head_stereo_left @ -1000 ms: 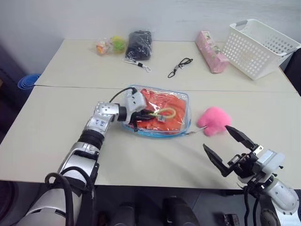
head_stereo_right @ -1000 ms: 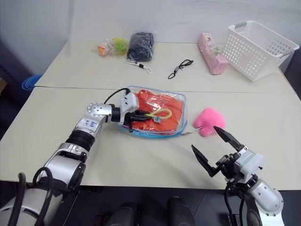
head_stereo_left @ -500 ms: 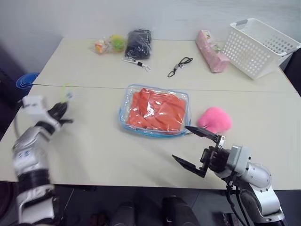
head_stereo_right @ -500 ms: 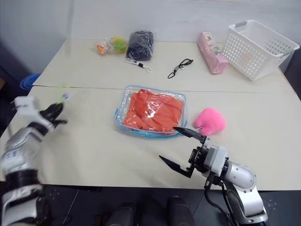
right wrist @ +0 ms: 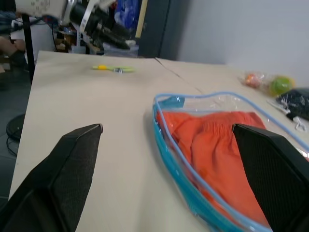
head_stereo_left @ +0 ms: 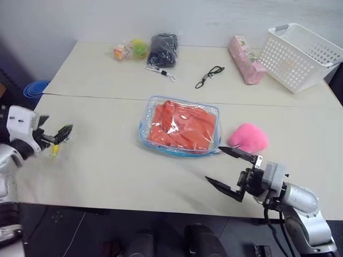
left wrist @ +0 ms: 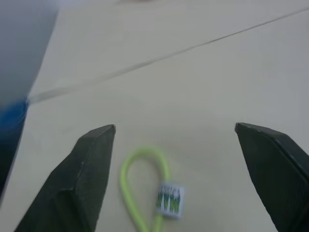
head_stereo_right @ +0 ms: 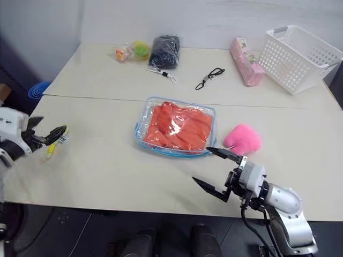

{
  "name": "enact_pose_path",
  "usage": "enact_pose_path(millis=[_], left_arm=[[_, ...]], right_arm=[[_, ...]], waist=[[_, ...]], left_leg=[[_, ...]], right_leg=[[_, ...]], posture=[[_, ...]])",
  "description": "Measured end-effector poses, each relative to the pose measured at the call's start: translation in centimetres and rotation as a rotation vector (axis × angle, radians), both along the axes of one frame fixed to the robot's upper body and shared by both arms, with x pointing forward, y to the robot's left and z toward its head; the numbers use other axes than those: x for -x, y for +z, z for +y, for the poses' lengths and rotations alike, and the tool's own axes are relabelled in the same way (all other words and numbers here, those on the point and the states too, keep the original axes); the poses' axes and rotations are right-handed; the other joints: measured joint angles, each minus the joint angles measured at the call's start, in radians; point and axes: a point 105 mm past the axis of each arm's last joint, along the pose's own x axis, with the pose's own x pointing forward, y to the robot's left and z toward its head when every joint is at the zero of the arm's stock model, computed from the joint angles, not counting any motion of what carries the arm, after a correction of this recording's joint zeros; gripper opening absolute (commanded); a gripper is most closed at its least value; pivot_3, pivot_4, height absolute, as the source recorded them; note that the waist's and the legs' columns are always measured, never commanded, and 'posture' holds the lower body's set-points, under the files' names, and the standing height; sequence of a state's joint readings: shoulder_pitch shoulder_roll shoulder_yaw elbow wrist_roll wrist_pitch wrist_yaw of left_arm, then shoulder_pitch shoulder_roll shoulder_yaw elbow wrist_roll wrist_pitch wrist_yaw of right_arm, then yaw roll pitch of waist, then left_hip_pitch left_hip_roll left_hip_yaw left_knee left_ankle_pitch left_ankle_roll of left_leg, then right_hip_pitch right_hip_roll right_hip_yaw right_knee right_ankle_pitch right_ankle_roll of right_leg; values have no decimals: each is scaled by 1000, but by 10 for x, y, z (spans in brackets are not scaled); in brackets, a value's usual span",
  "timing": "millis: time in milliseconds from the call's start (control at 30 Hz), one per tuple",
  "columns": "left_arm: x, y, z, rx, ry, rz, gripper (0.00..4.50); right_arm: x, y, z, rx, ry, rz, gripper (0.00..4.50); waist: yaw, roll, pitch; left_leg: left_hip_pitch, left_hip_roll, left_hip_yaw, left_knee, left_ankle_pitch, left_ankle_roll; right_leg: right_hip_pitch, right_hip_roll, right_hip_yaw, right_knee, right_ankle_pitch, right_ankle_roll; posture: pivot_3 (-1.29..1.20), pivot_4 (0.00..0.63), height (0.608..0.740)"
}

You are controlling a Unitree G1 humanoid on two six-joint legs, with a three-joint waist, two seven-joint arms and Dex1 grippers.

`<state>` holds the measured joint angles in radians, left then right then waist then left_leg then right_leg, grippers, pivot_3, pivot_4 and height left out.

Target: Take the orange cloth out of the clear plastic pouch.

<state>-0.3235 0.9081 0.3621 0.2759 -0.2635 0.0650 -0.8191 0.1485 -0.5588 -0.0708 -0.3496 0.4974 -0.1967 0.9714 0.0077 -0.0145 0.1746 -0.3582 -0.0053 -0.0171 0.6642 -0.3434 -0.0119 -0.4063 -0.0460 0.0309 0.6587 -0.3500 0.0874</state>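
The surface [head_stereo_left: 107,171] carries the clear plastic pouch [head_stereo_left: 181,131] at centre, the orange cloth [head_stereo_left: 182,128] inside. Right hand [head_stereo_left: 231,170] hovers open just beside it; left hand [head_stereo_left: 60,134] open above a yellow-green loop [left wrist: 145,191]. Risk: an unpinned pouch slides with the cloth.

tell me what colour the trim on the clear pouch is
Light blue, running round the edge of the clear plastic pouch; it shows best in the right wrist view.

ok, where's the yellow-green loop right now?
The yellow-green loop lies on the table at its left edge, below the open left gripper, far from the clear plastic pouch.
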Motion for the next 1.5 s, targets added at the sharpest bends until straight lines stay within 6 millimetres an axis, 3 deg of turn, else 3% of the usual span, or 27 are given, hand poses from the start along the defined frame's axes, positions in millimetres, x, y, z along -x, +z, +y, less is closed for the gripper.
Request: enact_pose_path(millis=[100,200,333,400,433,567,800,933,1033,1267,1500], left_arm=[[-5,-10,-45,-86,-277,21,4210],[-12,-36,-97,-170,-536,68,4471],[-33,-53,-145,-273,-705,46,4471],[-43,-58,-160,-345,-743,28,4471],[-45,-59,-162,-366,-749,25,4471],[-55,-64,-168,-456,-765,38,3661],[-60,-69,-172,-459,-757,37,1414],[-47,-77,-188,-409,-845,45,152],[-33,-82,-200,-375,-893,52,35],[21,-103,-236,-309,-1004,111,35],[29,-105,-252,-228,-907,196,35]], right_arm=[[5,-7,-13,19,-49,31,4500],[6,-7,-18,27,-67,28,4500],[9,-9,-21,30,-79,32,4500],[11,-10,-22,32,-85,39,4500],[12,-10,-22,32,-88,41,4500],[21,-7,-24,35,-115,36,4500],[31,-6,-38,52,-210,47,4500],[41,-10,-51,66,-277,66,4500],[48,-13,-58,81,-308,88,4500],[63,-22,-67,102,-339,136,4500],[62,-24,-71,99,-352,146,4500]], waist=[[5,1,0],[7,1,0],[3,0,1],[-5,0,0],[-9,0,0],[-9,0,0],[-6,0,0],[-5,0,0],[-6,1,0],[-7,3,-1],[-6,4,-2]], left_leg=[[0,0,0,1,0,1],[0,0,1,3,0,1],[0,0,3,4,0,2],[0,0,4,3,0,2],[0,0,5,3,0,2],[0,0,5,4,0,2],[0,0,5,5,0,3],[0,0,5,4,0,3],[0,0,5,3,0,3],[6,0,3,2,-2,6],[10,0,1,3,-4,9]], right_leg=[[1,0,0,0,0,0],[1,1,0,2,0,0],[-1,3,1,3,0,0],[-1,3,2,4,0,0],[-2,4,3,4,0,1],[-2,4,3,4,0,1],[-1,3,3,5,0,1],[-1,2,3,5,0,1],[-1,2,4,5,0,1],[7,2,4,3,0,1],[13,2,3,1,0,0]], posture=[[0,150,740],[0,150,740],[0,150,740],[0,150,740],[0,150,740],[0,150,740],[0,150,740],[0,150,740],[0,150,740],[0,150,740],[0,150,740]])
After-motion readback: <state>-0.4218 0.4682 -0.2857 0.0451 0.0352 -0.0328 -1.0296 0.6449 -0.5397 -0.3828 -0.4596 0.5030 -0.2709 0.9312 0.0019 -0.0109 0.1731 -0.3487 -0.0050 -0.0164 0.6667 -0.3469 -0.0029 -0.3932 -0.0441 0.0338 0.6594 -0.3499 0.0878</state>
